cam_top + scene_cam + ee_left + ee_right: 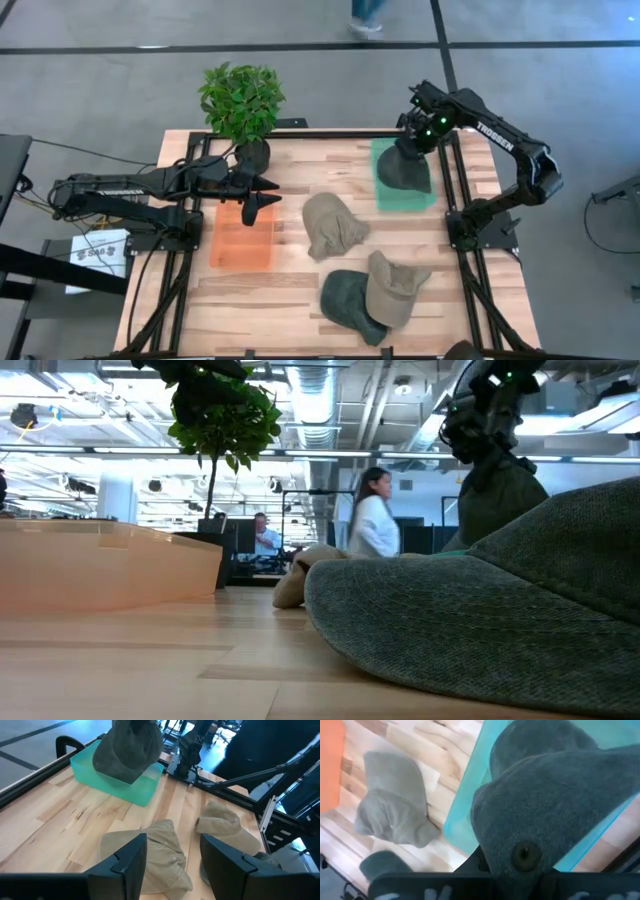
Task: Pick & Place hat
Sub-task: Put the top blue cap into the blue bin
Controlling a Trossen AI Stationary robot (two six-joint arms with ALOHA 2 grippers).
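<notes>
A dark green hat (405,170) hangs from the right gripper (412,131) over the teal bin (383,190) at the table's two o'clock, its lower edge reaching into the bin; the fingers are closed on the hat's crown, where the right wrist view shows cloth (555,810) filling about the right half of the frame and the crown button at the grip. The dark shape behind it in that view is part of the same hat. At the table's centre a tan hat (330,226) lies flat with bare wood all round it, and at five o'clock a dark green cap (350,302) and a tan cap (393,290) overlap close to the front edge. The left gripper (268,192) hovers over the far rim of the orange bin (242,240) at nine o'clock, fingers (127,862) spread open and holding nothing. A potted plant (240,105) stands at eleven o'clock by the rail. The low view is half blocked by the nearest cap (480,620); people show there in the room beyond.
</notes>
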